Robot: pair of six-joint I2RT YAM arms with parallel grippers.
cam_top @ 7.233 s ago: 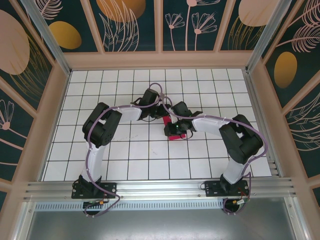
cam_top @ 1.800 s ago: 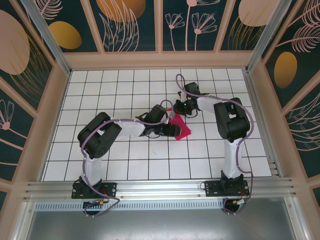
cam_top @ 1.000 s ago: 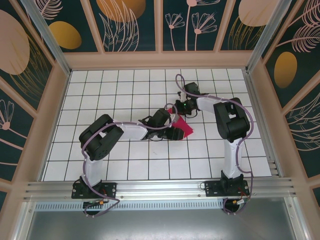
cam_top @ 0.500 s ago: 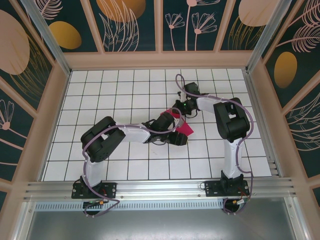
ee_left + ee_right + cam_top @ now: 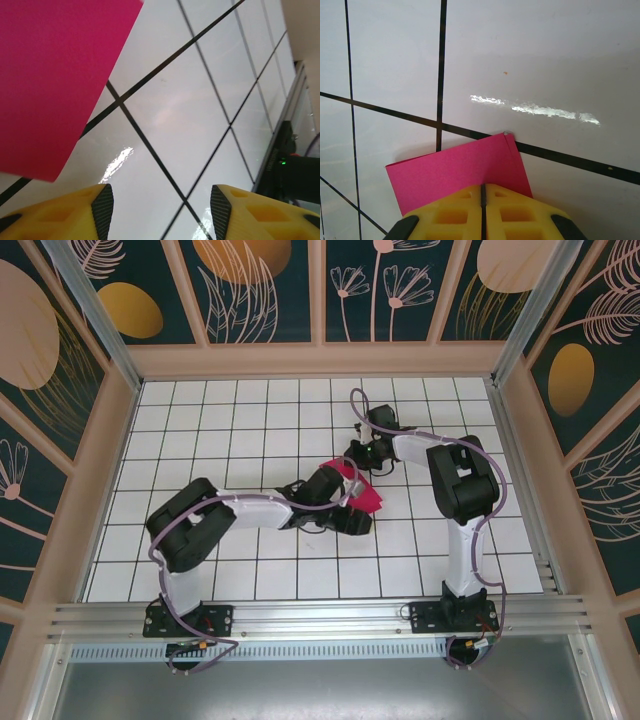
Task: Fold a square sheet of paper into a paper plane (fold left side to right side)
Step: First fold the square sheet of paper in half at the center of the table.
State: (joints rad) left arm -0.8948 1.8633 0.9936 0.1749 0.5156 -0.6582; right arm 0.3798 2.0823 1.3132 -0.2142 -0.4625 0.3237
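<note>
Surface: a white table (image 5: pixel 200 440) with a black grid is being viewed inside a booth of dark floral panels.
Paper: the square sheet of paper (image 5: pixel 366 496), already narrowed and seemingly doubled over, is lying close to the middle of the surface, slightly toward its right edge. In the left wrist view the sheet (image 5: pixel 50 75) is being seen with a shadow under its near corner, so that corner is judged to be lifting a little.
Risk, slipping: the sheet is being restrained at its far end alone. A sideways push at the near end could swing it about that point and set the crease askew.
Risk, crumpling: the paper is thin. If the open fingers are brought down on it instead of around its edge, it could be buckled or torn.
Risk, missed grasp: the raised corner lies beside the gap between the fingers, not inside it, so closing here would probably catch nothing.
Left gripper (image 5: pixel 157 197): its jaws are being held moderately apart, with bare tile between them and nothing gripped or touched. It is hovering just beside the sheet's near end (image 5: pixel 352 519).
Right gripper (image 5: pixel 482 186): its jaws are being kept nearly closed, tips resting on the sheet (image 5: pixel 460 170). The paper is judged to be pinned flat, not pinched, at its far end (image 5: pixel 362 455).
</note>
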